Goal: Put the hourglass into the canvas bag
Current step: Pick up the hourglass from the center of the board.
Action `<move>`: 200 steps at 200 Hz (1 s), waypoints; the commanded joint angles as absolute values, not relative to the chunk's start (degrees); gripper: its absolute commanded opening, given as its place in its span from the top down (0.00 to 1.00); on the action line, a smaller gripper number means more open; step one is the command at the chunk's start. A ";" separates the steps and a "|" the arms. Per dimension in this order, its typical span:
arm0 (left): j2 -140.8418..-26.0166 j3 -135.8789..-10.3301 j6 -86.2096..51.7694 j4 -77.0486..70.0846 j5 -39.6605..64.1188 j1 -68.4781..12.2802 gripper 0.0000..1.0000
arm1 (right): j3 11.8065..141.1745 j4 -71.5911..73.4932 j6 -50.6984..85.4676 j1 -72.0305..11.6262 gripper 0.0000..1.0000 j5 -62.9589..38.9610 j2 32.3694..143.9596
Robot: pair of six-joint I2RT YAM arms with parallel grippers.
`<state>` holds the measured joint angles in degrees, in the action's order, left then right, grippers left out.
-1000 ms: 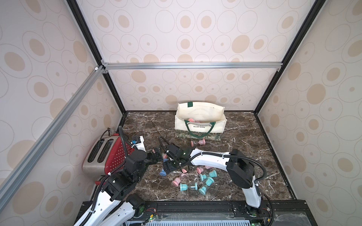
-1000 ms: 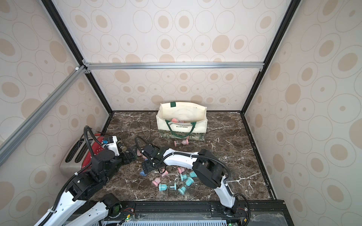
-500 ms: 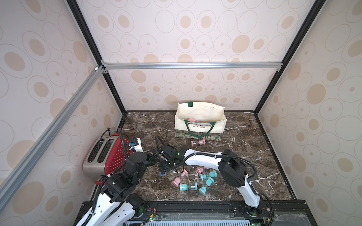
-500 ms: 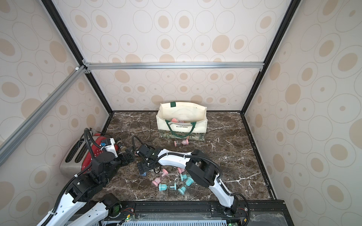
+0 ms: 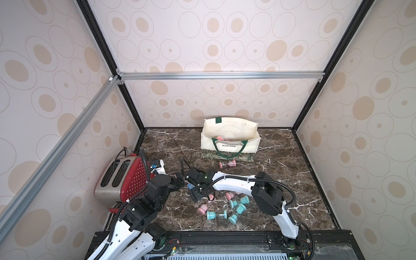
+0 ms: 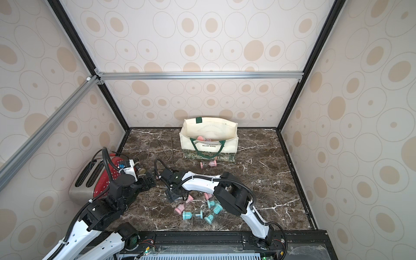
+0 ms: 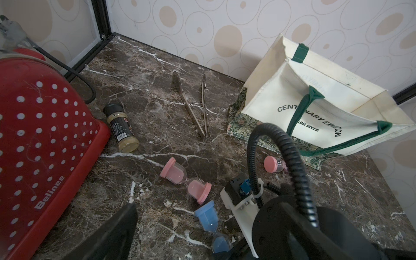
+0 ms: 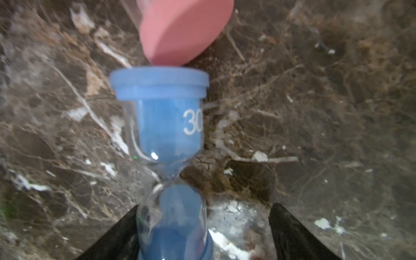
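Likely a lab test booth: aluminium framing [image 5: 220,75], wallpapered panels [image 5: 225,33].

A blue-capped clear glass hourglass [image 8: 166,135] marked "30" is seen lying on the dark brown marbled surface [image 8: 315,112], between the parted black fingers [image 8: 290,231] of the right gripper [image 8: 207,234]. Its blue end is touched by a pink round cap [image 8: 182,31].

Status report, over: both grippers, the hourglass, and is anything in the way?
Right gripper open around the lying blue hourglass. Left gripper open, empty. Pink hourglass lies against its cap. Canvas bag stands open.
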<state>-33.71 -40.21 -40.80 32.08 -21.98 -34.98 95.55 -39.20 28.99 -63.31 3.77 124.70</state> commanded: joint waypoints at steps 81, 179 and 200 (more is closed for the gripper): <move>-33.93 -40.03 -42.50 27.88 -19.60 -35.04 0.03 | 95.29 -41.22 25.65 -64.36 0.40 4.34 126.14; -34.01 -40.25 -42.58 27.94 -19.60 -35.07 0.02 | 94.85 -40.25 24.51 -64.25 0.64 1.94 124.30; -34.10 -40.47 -42.60 27.86 -19.26 -35.05 0.03 | 94.59 -39.50 24.64 -63.75 0.66 0.41 122.78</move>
